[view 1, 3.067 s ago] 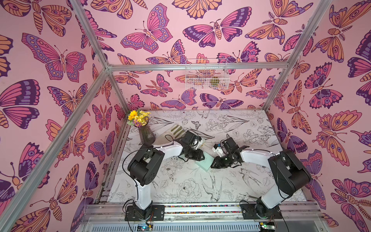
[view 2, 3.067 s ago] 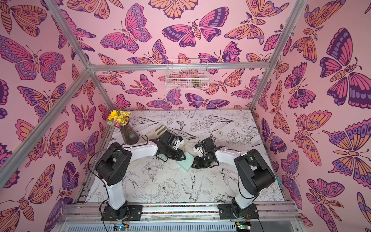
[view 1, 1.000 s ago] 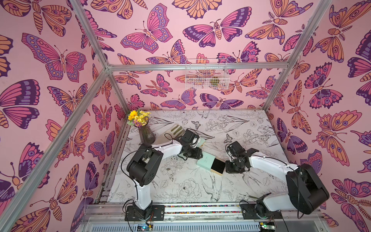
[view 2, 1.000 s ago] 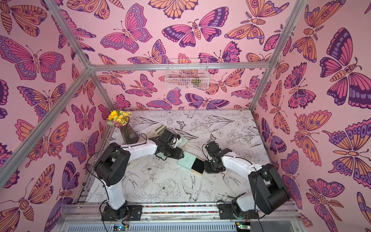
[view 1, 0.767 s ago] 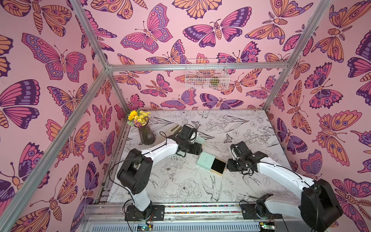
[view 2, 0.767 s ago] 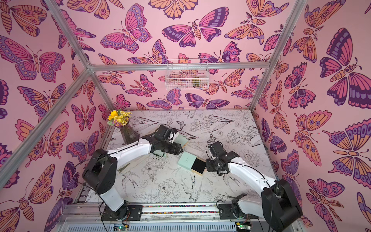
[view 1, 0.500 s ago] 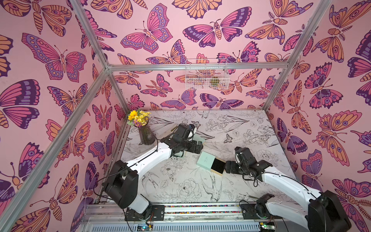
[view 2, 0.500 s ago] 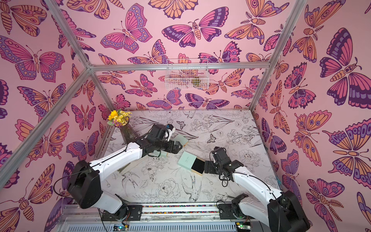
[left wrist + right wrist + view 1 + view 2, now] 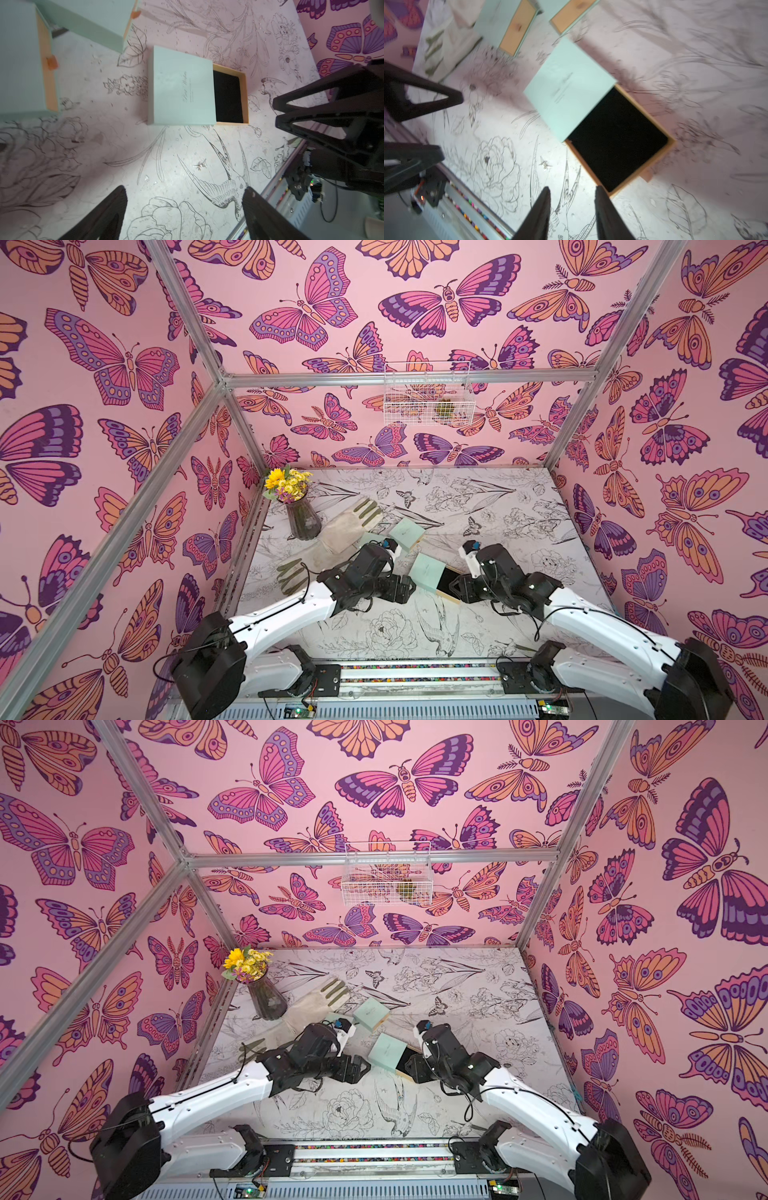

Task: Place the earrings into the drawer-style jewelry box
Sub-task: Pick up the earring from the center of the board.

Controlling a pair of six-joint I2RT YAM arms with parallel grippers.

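Left gripper (image 9: 185, 188) has swung back beside the box (image 9: 180, 89), fingers wide apart, empty. Right gripper (image 9: 573, 188) is partly open, empty. The black drawer (image 9: 228, 95) points toward it. An earring (image 9: 200, 165) lies just ahead of both. Writing (image 9: 185, 87) on the box is too small to read.

Left arm (image 9: 282, 612) and right arm (image 9: 602, 626): white link shells, bulky black joint housings, thin black cables looping outside. White wrist block (image 9: 468, 551) with blue tip on each. Black base plates (image 9: 326, 676). Left gripper (image 9: 185, 187), right gripper (image 9: 573, 187): matte black tapered fingers, open triangular frames.
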